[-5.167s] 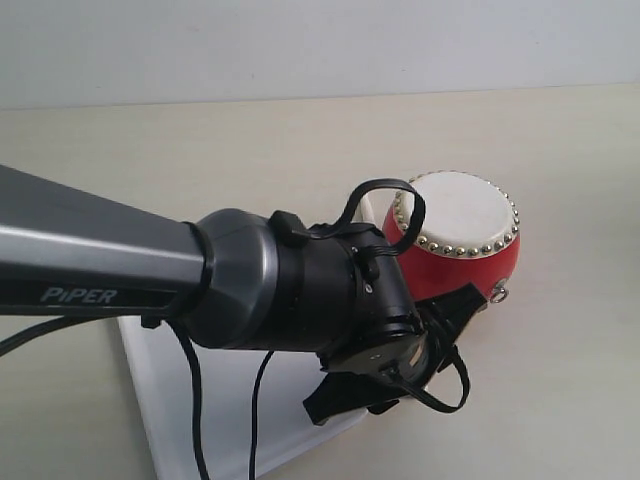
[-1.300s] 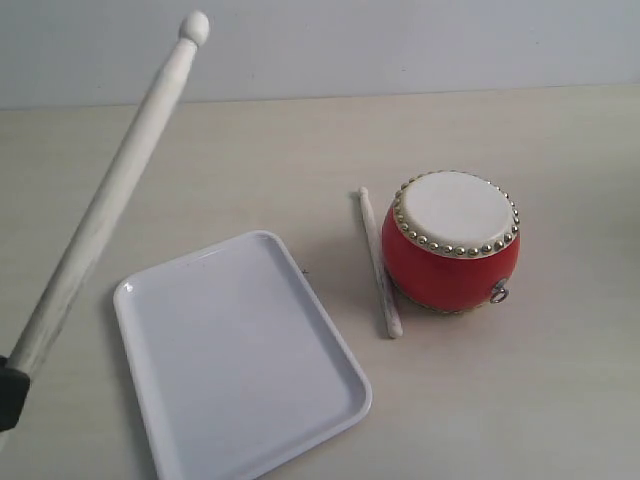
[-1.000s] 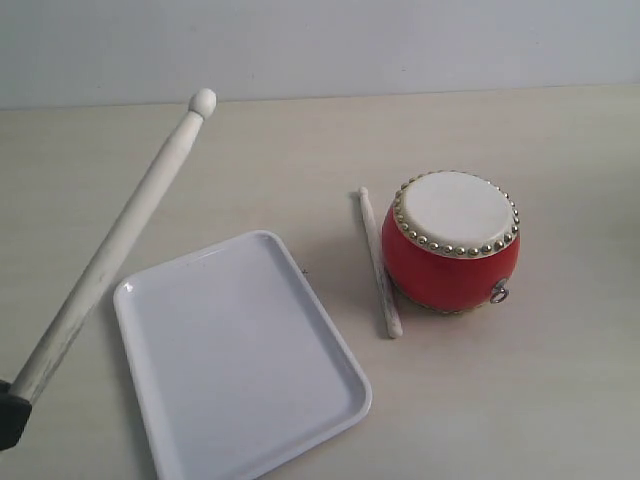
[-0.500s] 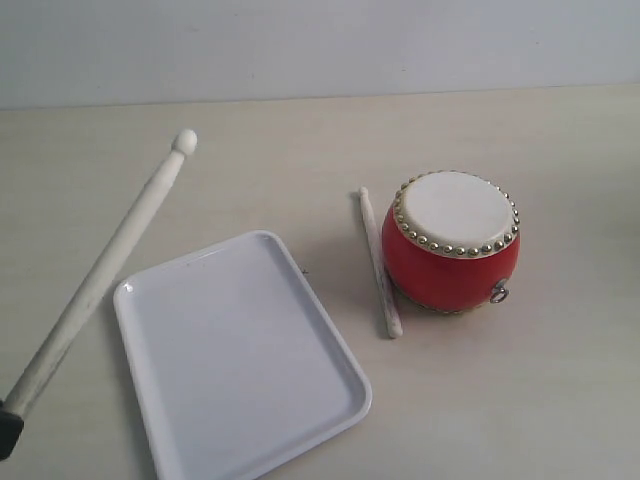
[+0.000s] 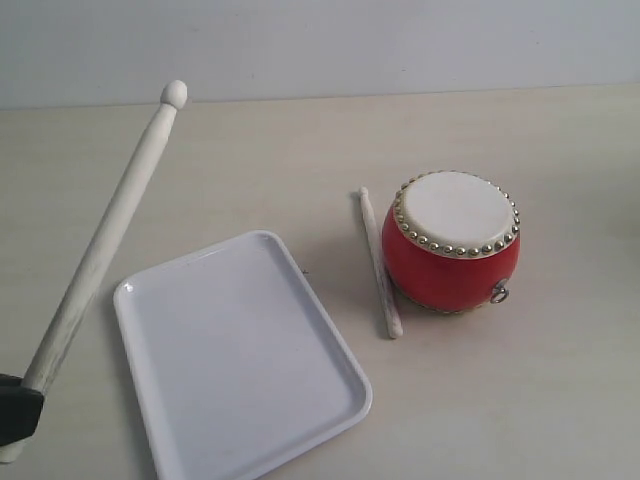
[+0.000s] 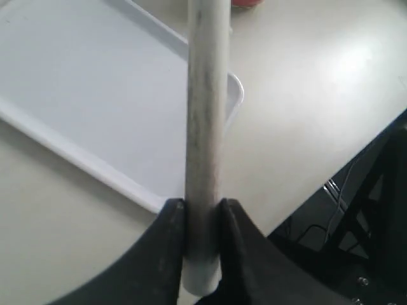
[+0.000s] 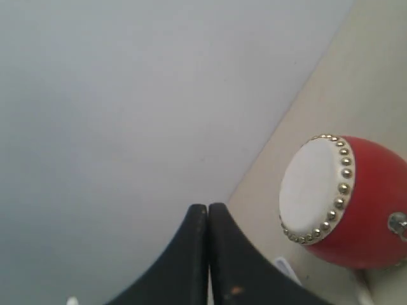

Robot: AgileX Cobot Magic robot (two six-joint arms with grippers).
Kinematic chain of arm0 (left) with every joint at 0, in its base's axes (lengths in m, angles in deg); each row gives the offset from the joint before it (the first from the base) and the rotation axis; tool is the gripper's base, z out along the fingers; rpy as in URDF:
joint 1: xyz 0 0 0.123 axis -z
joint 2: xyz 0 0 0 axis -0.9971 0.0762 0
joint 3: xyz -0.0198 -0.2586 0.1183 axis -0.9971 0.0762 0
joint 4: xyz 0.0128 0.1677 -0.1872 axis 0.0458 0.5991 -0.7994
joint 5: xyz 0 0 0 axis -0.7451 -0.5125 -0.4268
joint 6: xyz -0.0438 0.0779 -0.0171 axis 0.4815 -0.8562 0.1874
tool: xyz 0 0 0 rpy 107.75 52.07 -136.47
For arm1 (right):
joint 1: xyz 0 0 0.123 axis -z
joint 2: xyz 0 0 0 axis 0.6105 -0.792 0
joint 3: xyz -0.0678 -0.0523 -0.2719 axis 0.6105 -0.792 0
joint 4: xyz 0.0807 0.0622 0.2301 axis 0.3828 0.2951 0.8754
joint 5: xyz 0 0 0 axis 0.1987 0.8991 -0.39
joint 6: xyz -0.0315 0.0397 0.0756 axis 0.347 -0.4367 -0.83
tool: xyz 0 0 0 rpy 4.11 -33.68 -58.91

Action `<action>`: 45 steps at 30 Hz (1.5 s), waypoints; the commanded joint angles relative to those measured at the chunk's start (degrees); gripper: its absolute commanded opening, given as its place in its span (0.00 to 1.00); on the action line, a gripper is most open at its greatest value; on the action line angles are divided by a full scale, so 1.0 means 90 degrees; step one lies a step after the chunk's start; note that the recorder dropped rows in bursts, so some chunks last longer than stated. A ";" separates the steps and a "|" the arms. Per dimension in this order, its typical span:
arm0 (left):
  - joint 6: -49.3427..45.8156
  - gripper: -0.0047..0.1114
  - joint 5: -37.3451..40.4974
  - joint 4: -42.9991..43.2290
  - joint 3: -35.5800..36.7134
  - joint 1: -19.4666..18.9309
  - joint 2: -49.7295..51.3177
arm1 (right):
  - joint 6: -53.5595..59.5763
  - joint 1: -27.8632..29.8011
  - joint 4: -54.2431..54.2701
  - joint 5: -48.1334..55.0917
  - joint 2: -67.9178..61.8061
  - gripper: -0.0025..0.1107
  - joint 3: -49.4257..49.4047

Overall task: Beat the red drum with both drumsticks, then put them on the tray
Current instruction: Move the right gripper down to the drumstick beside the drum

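Note:
The red drum stands upright on the table, its cream head facing up; it shows too in the right wrist view. One drumstick lies on the table just left of the drum. My left gripper is shut on the thick end of the other drumstick, which slants up over the tray's left edge with its tip high. The white tray lies left of the drum. My right gripper is shut with nothing between its fingers, off to the side of the drum.
The table's edge and a dark frame with cables show in the left wrist view. A pale wall runs behind the table.
The held drumstick dipped a little half a second ago and has swung back up, its tip higher now. The drum, lying stick and tray have not moved.

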 commanded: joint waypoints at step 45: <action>-0.0070 0.04 -0.1795 0.0375 0.0235 -0.0021 0.0358 | -0.1346 -0.5052 -0.5262 0.2731 -1.0332 0.10 0.5544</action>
